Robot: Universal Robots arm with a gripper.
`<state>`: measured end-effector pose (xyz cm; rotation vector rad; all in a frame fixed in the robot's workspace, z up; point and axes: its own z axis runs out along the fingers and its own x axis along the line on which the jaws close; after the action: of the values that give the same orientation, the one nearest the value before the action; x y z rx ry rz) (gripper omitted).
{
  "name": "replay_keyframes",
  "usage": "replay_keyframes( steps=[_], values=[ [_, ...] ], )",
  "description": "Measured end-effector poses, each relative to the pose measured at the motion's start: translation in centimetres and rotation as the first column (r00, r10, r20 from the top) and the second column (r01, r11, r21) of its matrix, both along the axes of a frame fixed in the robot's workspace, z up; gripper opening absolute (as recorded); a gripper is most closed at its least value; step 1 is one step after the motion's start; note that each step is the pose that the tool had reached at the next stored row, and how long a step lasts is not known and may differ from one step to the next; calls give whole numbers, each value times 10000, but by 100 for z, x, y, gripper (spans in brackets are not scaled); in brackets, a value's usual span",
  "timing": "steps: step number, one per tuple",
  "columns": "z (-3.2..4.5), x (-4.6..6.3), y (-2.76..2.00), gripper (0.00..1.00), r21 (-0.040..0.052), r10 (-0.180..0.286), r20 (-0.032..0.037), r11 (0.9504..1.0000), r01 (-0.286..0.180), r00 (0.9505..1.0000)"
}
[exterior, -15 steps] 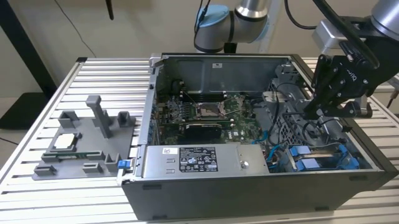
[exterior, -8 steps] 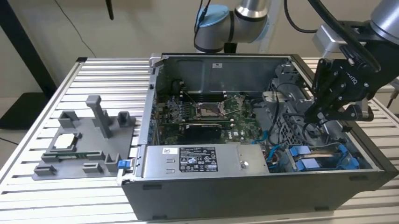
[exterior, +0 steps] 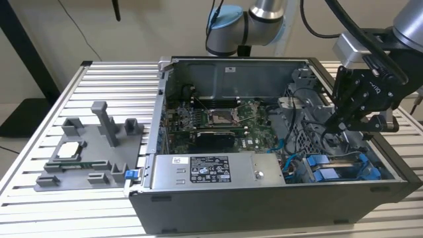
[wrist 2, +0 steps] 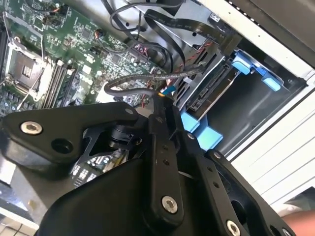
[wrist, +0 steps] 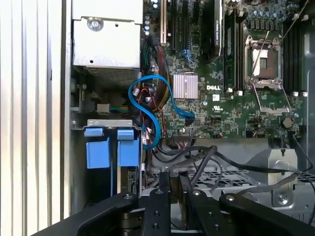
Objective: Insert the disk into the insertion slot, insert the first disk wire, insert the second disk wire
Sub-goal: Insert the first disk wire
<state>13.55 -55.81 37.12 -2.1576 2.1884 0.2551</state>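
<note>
Checking in from the remote station: the gripper (exterior: 340,127) is down inside the open PC case (exterior: 264,208), on the side of the case at the exterior view's right, just above the drive area. I honestly can't tell if it's open or closed, since its own black body sits in the way in both wrist views. In the second wrist view 1 thin black wire (wrist 2: 130,84) loops right up to its tip. The wire's small blue-and-orange end is either touching the tip or just beside it, can't say which.

The disk (wrist 2: 216,88) sits in the insertion slot (wrist 2: 256,105), in the case's near corner at the exterior view's right. In the first wrist view 2 blue carrier tabs (wrist: 110,147) stand side by side at the slot's end.

A blue cable (wrist: 147,98) curls between the slot and the motherboard (wrist: 236,73). A bundle of black cables (wrist: 206,157) lies close to the gripper.

The grey power supply box (exterior: 218,171) with the white sticker runs along the case's near edge, right next to the slot.

The case stands on a slatted metal table (exterior: 39,89). Beside the case, towards the table's edge at the exterior view's left, there's a grey fixture tray (exterior: 92,173). It holds 1 processor chip (exterior: 69,149) and 1 memory stick (exterior: 74,164).
</note>
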Motion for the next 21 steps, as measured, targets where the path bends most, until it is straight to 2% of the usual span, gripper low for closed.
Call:
replay_keyframes(
  steps=[2, 3, 5, 8, 15, 19, 21],
  values=[
    [-2, 0, 0, 0, -4, 6, -1, 10000, -6, 10000],
    [-5, 0, 0, 0, -40, 7, -1, 10000, -7, 10000],
    [-11, 0, 0, 0, -240, 10, 0, 9997, -10, 10000],
    [-30, 4, -1, 0, -389, 22, 18, 9992, -22, 10000],
    [-78, 42, -11, 0, -430, 61, 272, 9991, -50, 9996],
    [-94, 69, -36, 0, -568, 66, 278, 9984, -50, 9996],
    [-95, 84, -59, 0, -595, 67, 264, 9982, -51, 9996]
  ],
)
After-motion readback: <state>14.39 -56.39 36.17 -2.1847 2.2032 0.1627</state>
